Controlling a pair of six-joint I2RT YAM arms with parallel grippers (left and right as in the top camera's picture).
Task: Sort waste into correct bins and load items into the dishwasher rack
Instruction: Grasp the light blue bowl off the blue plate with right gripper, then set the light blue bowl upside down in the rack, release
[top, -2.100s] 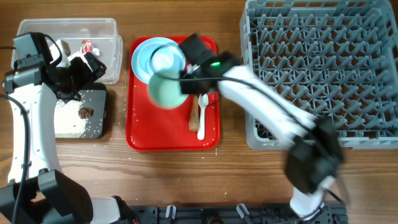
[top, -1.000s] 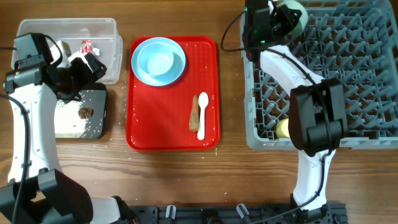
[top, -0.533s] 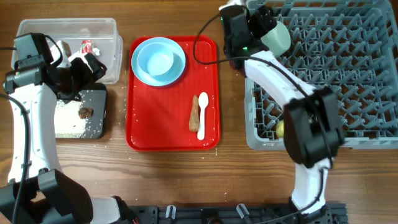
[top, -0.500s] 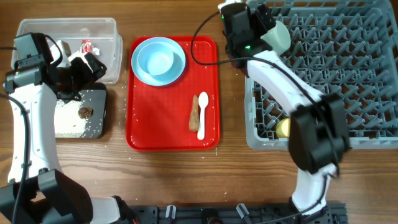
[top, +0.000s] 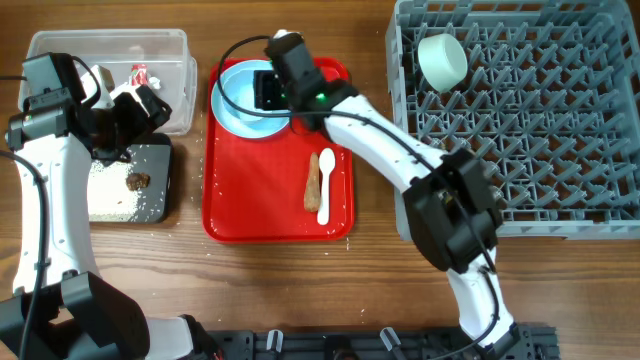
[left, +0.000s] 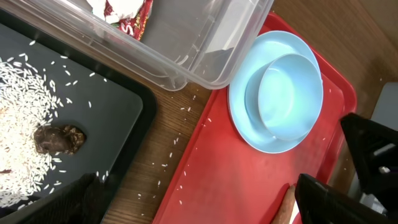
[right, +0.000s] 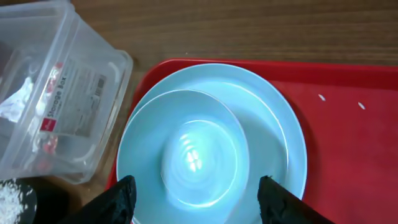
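A small pale blue bowl (right: 198, 149) sits in a pale blue plate (right: 277, 140) at the back of the red tray (top: 270, 215). My right gripper (right: 199, 205) hovers open over the bowl (top: 240, 100), one finger to each side, holding nothing. The pale green bowl (top: 443, 60) lies in the grey dishwasher rack (top: 540, 130). A white spoon (top: 324, 192) and an orange-brown stick (top: 312, 180) lie on the tray. My left gripper (top: 143, 106) stands open and empty over the bins. The black tray (left: 106, 118) holds rice (left: 25, 99) and a brown lump (left: 59, 138).
The clear tub (top: 110, 50) at the back left holds a red-and-white wrapper (top: 139, 75) and white tissue (top: 100, 78). Loose rice grains dot the wood between the black tray and the red tray. My right arm stretches across the tray's right side and the rack's front left corner.
My right gripper let go of the pale green bowl in the rack, then swung left to hover over the blue bowl. The left arm has not moved.
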